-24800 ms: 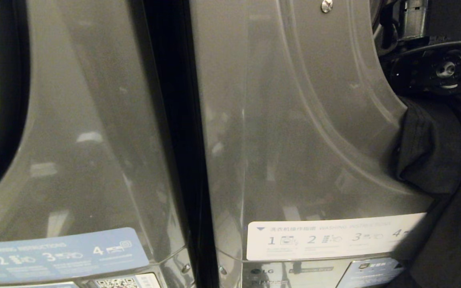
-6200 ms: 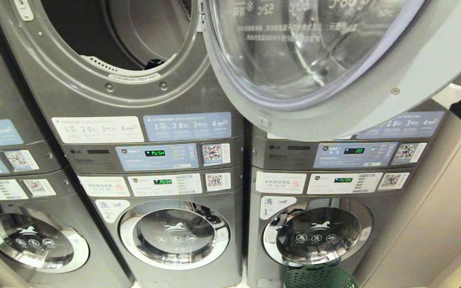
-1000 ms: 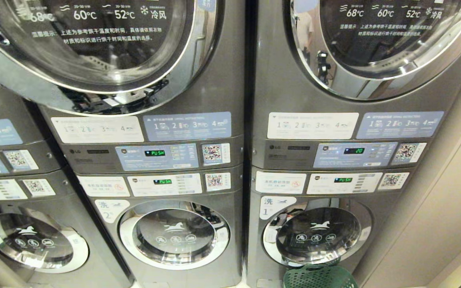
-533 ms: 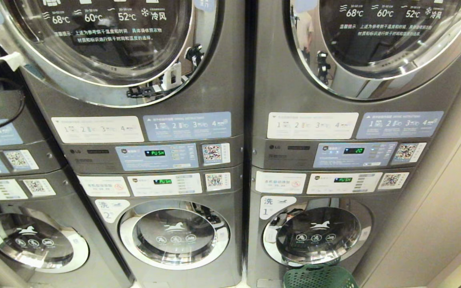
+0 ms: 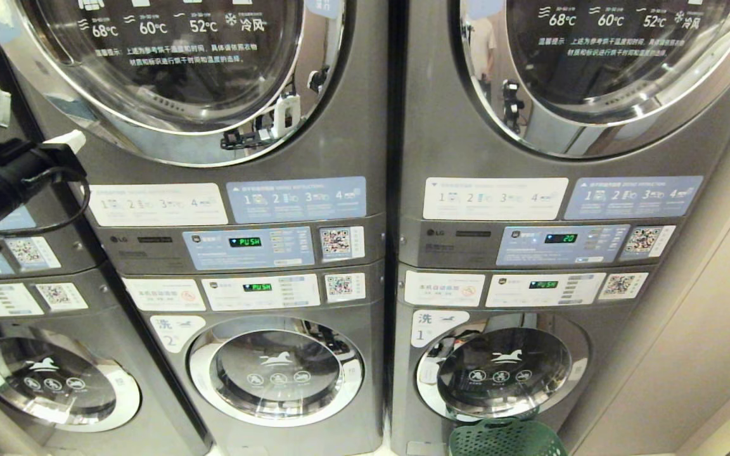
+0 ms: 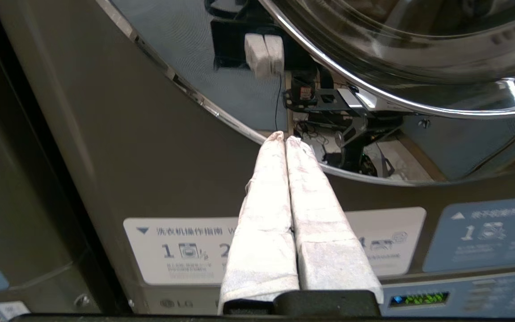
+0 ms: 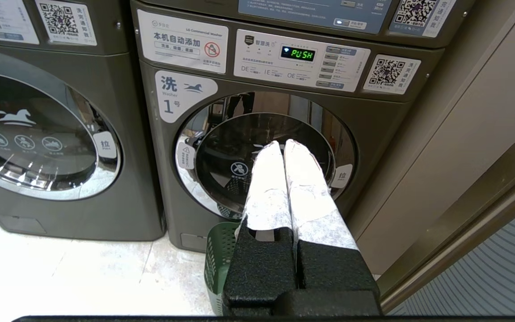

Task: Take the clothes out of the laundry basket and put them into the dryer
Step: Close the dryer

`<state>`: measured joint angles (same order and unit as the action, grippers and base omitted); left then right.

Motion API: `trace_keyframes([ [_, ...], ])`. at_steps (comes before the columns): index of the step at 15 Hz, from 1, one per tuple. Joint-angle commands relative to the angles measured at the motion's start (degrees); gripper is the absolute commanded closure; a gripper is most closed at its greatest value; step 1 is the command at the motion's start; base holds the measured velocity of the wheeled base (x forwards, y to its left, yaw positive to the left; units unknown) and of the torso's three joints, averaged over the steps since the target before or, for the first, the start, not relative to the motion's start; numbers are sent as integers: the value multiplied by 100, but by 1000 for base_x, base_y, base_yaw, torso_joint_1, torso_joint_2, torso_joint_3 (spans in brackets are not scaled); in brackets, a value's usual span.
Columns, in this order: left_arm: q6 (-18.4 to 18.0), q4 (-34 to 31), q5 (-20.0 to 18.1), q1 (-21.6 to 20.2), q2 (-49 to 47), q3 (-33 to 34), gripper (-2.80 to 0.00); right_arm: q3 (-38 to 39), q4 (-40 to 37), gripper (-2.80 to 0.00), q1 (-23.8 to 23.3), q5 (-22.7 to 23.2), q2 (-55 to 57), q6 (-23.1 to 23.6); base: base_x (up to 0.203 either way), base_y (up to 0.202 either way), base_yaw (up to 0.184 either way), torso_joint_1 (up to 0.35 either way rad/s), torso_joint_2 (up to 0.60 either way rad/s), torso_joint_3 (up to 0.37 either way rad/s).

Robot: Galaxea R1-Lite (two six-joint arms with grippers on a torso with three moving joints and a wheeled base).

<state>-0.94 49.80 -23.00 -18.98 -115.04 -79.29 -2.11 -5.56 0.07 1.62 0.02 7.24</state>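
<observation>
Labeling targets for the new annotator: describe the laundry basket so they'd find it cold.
Find the right-hand stack of grey machines beside the beige wall. On the floor under the lower washer marked 1 sits the laundry basket. It is the only green thing there, plastic, with walls full of small round holes.

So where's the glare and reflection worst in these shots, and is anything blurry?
Head view: the chrome rim of the dryer door mirrors the left gripper and room lights; the glass stays readable. Left wrist view: strong mirror reflections in that rim, bright streaks on the glass, nothing blurred. Right wrist view: the washer door reflects the room; the floor looks overexposed.
</observation>
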Motion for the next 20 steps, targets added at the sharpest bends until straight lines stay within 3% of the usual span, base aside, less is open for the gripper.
trace_keyframes([
  [1, -6, 79, -5, 103, -435, -339, 0, 0, -6, 0, 1, 5, -2, 14, 0, 0, 0, 0, 0, 0],
  [13, -21, 58, 30, 340, -2258, -3123, 0, 9, 37, 0, 1, -4, -2, 14, 0, 0, 0, 0, 0, 0],
  [20, -3, 126, 6, 620, -2428, -3127, 0, 18, 73, 0, 1, -4, -2, 14, 0, 0, 0, 0, 0, 0],
])
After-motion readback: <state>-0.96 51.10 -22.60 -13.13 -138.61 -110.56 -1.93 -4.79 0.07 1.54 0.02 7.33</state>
